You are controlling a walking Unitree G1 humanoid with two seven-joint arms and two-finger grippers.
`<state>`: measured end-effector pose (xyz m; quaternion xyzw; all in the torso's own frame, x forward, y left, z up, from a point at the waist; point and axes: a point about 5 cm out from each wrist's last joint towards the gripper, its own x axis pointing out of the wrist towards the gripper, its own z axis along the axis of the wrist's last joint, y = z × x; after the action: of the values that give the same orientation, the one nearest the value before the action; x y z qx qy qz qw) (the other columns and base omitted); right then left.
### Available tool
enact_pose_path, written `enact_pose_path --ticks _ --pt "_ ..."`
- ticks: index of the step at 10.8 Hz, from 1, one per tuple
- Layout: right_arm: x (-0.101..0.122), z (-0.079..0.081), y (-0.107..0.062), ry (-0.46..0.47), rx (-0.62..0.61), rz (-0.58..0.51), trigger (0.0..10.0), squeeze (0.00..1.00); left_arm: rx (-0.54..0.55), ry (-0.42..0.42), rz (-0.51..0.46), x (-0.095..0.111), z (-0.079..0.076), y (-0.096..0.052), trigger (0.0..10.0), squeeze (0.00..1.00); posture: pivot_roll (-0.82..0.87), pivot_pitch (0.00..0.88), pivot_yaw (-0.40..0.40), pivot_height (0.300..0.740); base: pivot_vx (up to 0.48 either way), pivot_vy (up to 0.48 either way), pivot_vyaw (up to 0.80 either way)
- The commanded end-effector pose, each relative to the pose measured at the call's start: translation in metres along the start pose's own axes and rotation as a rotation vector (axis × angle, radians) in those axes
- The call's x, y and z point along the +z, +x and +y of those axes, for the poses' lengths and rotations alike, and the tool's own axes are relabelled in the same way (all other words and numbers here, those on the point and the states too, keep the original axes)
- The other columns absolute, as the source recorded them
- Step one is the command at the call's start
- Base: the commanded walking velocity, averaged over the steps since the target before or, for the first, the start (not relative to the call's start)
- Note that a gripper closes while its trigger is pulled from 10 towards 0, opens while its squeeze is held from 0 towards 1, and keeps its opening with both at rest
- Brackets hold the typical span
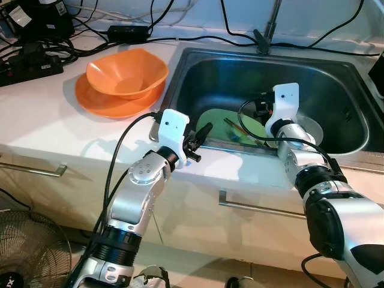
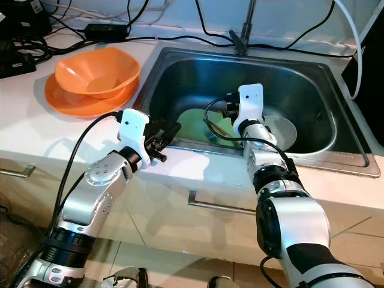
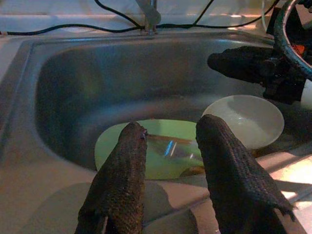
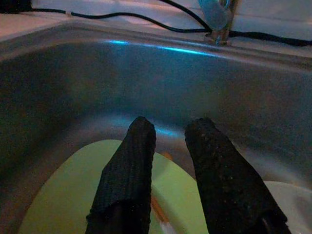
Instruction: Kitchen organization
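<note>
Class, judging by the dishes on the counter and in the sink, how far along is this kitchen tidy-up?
Done: an orange bowl sits stacked on an orange plate on the counter. In hand: nothing; the left tool is at the sink's front edge and the right tool is over the green plate, both open. Left: green plate and white bowl in the sink.

Setting: a home kitchen. Indicators: a stainless-steel sink (image 1: 336,78) set into a white surface (image 1: 42,114), a faucet (image 1: 273,21) at its far edge, handled cabinet drawers (image 1: 252,207) below.
</note>
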<state>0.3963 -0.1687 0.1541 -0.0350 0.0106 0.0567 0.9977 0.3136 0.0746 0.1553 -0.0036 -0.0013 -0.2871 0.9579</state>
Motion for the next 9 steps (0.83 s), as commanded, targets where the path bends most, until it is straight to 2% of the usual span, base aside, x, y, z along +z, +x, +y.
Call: enact_pose_path --ticks 1,3,5,6,9 --pt "0.017 -0.005 0.003 0.002 -0.007 -0.07 10.0 0.0 0.0 0.007 -0.004 -0.001 -0.002 0.0 10.0 0.0 0.15 0.032 -0.011 0.74 0.0 0.0 0.0" --pt "0.041 -0.007 0.006 0.025 0.006 -0.194 10.0 0.0 0.029 0.037 -0.042 0.004 0.001 0.001 10.0 0.0 0.13 0.04 -0.015 0.74 0.0 0.0 0.0" --pt "0.06 -0.004 0.0 0.037 0.048 -0.34 10.0 0.0 0.089 0.098 -0.088 0.012 0.007 0.004 10.0 0.0 0.1 0.048 -0.022 0.74 0.0 0.0 0.0" --pt "0.056 -0.002 -0.005 0.046 0.054 -0.36 10.0 0.0 0.141 0.139 -0.107 0.015 0.014 0.004 10.0 0.0 0.09 0.05 -0.023 0.74 0.0 0.0 0.0" --pt "0.023 0.002 -0.025 0.097 0.032 -0.315 10.0 0.0 0.275 0.21 -0.143 0.018 0.042 -0.01 10.0 0.0 0.09 0.061 -0.02 0.74 0.0 0.0 0.0"
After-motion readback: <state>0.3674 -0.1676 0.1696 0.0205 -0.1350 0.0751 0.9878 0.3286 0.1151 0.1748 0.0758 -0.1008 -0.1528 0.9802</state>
